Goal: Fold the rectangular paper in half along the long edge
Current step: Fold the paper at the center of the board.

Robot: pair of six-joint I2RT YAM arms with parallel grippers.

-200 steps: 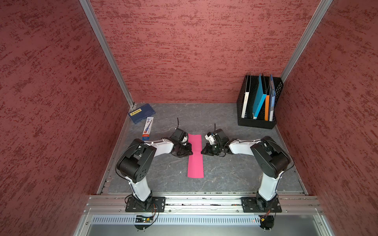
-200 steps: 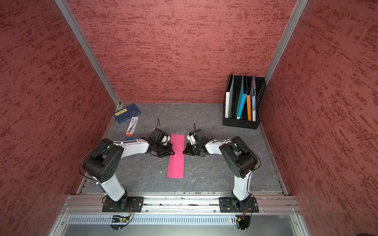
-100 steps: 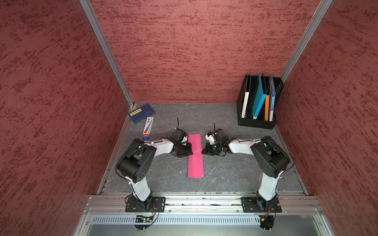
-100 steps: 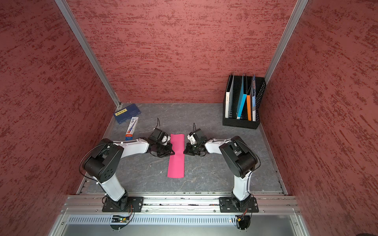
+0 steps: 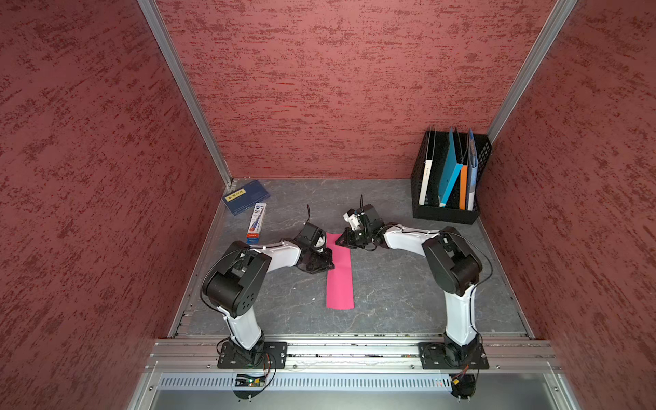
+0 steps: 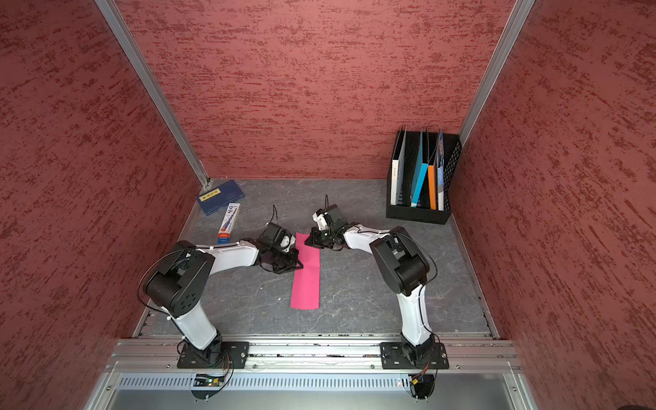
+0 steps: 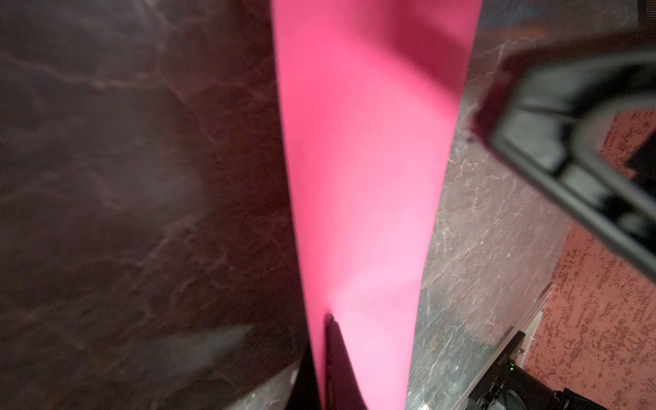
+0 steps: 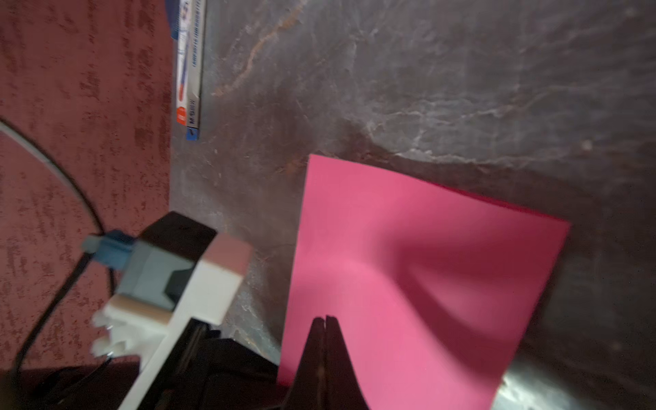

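The rectangular paper [image 5: 340,280] [image 6: 306,280] is a bright pink strip lying lengthwise on the grey floor between my arms, and it shows a second layer at its far end [image 8: 408,284]. My left gripper [image 5: 328,257] [image 6: 297,259] lies low at the strip's left edge. It is shut, and in the left wrist view [image 7: 324,319] that edge of the paper [image 7: 362,177] runs between its fingers. My right gripper [image 5: 339,243] [image 6: 308,243] is shut with nothing in it. Its tips [image 8: 325,317] rest over the strip's far right part.
A black file rack [image 5: 447,209] with blue and orange folders stands at the back right. A navy booklet [image 5: 245,195] and a pen box [image 5: 257,220] lie at the back left. Red walls enclose three sides, and a metal rail [image 5: 355,349] runs along the front.
My right gripper has moved left from beside the paper onto its far right part. The left gripper and the paper have hardly moved.
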